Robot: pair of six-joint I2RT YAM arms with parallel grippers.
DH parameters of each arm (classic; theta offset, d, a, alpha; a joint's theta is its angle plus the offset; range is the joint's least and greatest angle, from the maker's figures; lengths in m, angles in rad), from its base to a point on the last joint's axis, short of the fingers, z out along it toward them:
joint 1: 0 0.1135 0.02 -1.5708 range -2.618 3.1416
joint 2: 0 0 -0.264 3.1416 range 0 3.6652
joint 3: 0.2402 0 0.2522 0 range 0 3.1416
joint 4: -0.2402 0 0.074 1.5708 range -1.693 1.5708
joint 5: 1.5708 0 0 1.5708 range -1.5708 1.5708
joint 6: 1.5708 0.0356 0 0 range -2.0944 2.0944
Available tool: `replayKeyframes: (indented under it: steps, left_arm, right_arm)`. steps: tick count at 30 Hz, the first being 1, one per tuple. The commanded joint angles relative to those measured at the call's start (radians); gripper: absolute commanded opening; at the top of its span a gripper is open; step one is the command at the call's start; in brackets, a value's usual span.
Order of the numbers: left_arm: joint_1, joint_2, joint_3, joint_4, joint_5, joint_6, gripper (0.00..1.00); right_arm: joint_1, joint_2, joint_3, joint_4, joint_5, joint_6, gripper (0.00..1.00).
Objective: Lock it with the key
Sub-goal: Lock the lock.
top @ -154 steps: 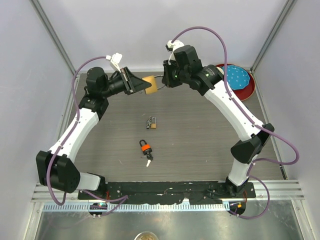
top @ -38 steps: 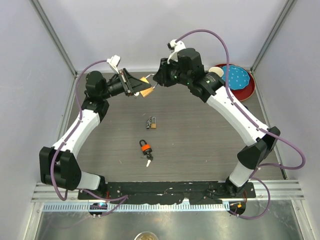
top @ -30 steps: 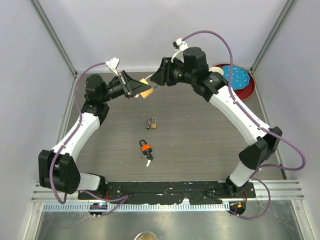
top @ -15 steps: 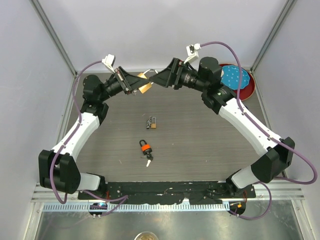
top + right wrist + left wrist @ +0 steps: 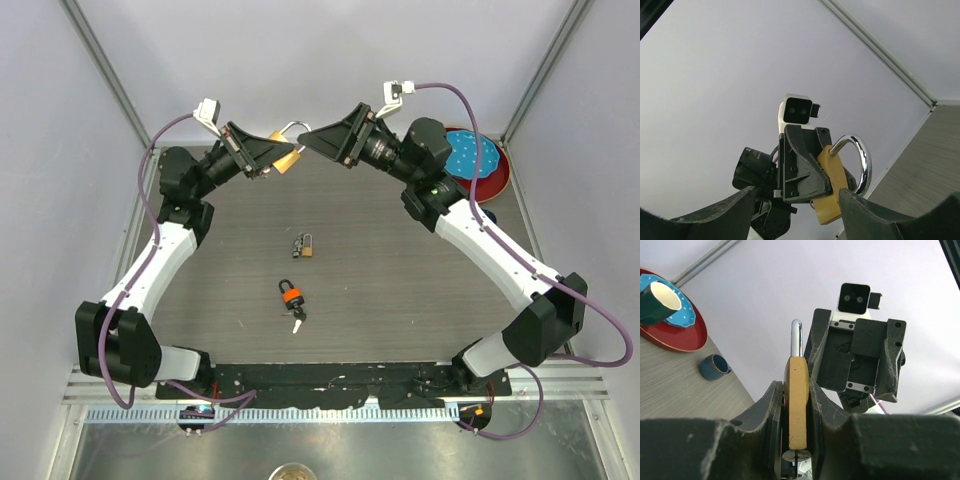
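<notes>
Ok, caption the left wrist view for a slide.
Left gripper clamps a brass padlock, shackle up, facing the right gripper.

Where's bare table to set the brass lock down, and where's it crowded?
Bare: between the small padlock and the right arm; between it and the left arm; the strip from the orange padlock to the base rail. Crowded: centre, where those two padlocks lie; far right corner, with the red plate.
</notes>
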Motion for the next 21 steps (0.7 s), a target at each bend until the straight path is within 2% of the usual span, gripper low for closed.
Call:
replayKeyframes:
  steps: [1, 9, 13, 21]
  left_arm:
    - [0.004, -0.059, 0.087, 0.085, -0.032, 0.004, 0.00]
    - [0.004, -0.069, 0.118, 0.067, -0.021, 0.003, 0.00]
    - [0.004, -0.072, 0.127, 0.065, -0.030, 0.000, 0.00]
    - [0.002, -0.053, 0.118, 0.140, -0.024, -0.055, 0.00]
  right_arm:
    - [0.003, -0.033, 0.017, 0.024, 0.086, -0.053, 0.73]
    - [-0.003, -0.071, 0.008, 0.061, 0.145, -0.073, 0.77]
    - [-0.005, -0.091, -0.032, 0.061, 0.236, -0.088, 0.80]
    - [0.030, 0.051, 0.075, 0.157, 0.142, -0.027, 0.77]
